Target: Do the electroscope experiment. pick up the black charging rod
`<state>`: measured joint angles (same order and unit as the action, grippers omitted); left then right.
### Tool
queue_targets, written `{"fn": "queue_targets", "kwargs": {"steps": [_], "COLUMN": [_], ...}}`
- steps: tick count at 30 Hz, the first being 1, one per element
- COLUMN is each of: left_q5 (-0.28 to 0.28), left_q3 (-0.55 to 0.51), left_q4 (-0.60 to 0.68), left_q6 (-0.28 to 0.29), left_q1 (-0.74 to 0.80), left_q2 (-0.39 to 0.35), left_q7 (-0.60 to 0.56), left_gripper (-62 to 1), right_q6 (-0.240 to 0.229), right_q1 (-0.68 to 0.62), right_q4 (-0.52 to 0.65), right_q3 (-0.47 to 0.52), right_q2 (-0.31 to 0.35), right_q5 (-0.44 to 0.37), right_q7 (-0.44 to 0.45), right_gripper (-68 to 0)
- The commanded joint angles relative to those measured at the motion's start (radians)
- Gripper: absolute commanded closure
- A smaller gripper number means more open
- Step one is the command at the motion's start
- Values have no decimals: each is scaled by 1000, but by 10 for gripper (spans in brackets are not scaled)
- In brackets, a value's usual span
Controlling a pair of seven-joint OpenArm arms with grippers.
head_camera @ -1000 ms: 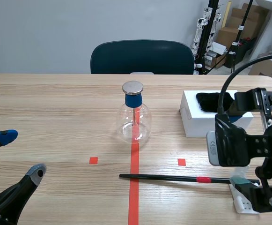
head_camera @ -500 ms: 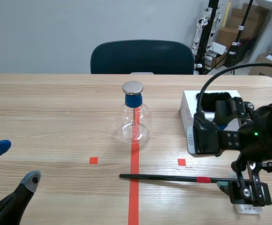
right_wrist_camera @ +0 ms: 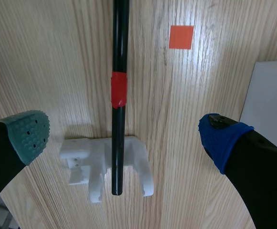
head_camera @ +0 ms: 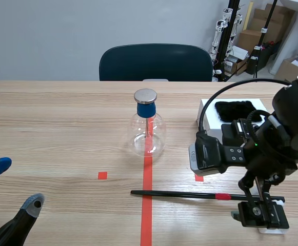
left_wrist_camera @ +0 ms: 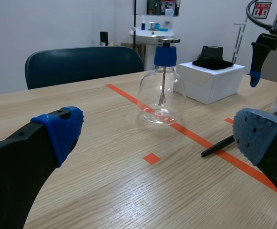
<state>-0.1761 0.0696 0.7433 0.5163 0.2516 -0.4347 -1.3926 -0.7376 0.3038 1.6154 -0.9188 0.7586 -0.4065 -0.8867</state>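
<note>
The black charging rod (head_camera: 179, 194) lies flat near the table's front edge, with a red band (head_camera: 222, 196) toward its right end. That end rests in a small white holder (right_wrist_camera: 105, 168). My right gripper (head_camera: 261, 214) hangs open over this end. In the right wrist view the rod (right_wrist_camera: 119, 43) runs straight ahead between the grey-green pad (right_wrist_camera: 25, 133) and the blue pad (right_wrist_camera: 220, 139), touching neither. My left gripper (head_camera: 15, 184) is open at the front left, far from the rod; the rod's tip (left_wrist_camera: 218, 146) shows ahead of it.
The glass electroscope flask (head_camera: 147, 129) with a blue neck and metal cap stands on the red tape line at mid-table. A white box (head_camera: 208, 134) carrying a black cloth (head_camera: 234, 109) sits behind the right arm. A dark chair (head_camera: 155, 62) stands beyond the far edge.
My right arm has swung left and turned, bringing its gripper down over the rod's right end and the holder. My left gripper has sunk slightly toward the front edge. The rod has not moved.
</note>
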Motion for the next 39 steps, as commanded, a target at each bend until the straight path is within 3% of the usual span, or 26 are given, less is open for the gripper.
{"fn": "queue_targets", "kwargs": {"steps": [1, 7, 10, 19, 27, 39], "left_q5": [6, 2, -25, -31, -31, -31], "left_q3": [-2, -2, -2, -2, -2, -2], "left_q4": [21, 21, 22, 22, 22, 22], "left_q6": [-2, -2, -2, -2, -2, -2], "left_q1": [-5, -4, -3, -3, -3, -3], "left_q2": [-1, -2, -2, -7, -7, -7], "left_q7": [-12, -2, -6, -3, -3, -3], "left_gripper": [-623, -623, -623, -623, -623, -623], "right_q6": [-8, -8, -8, -8, -8, 12], "right_q1": [33, 81, 80, -7, -27, -4], "right_q4": [-29, -121, -138, -138, -138, -138], "right_q3": [-1, -45, -51, -51, -48, -42], "right_q2": [-27, -92, -112, -121, -120, -119], "right_q5": [1, 1, 1, 8, 55, 31], "right_q7": [-10, -26, -43, -85, -14, 26], "right_gripper": [-650, -650, -650, -651, -651, -651]}}
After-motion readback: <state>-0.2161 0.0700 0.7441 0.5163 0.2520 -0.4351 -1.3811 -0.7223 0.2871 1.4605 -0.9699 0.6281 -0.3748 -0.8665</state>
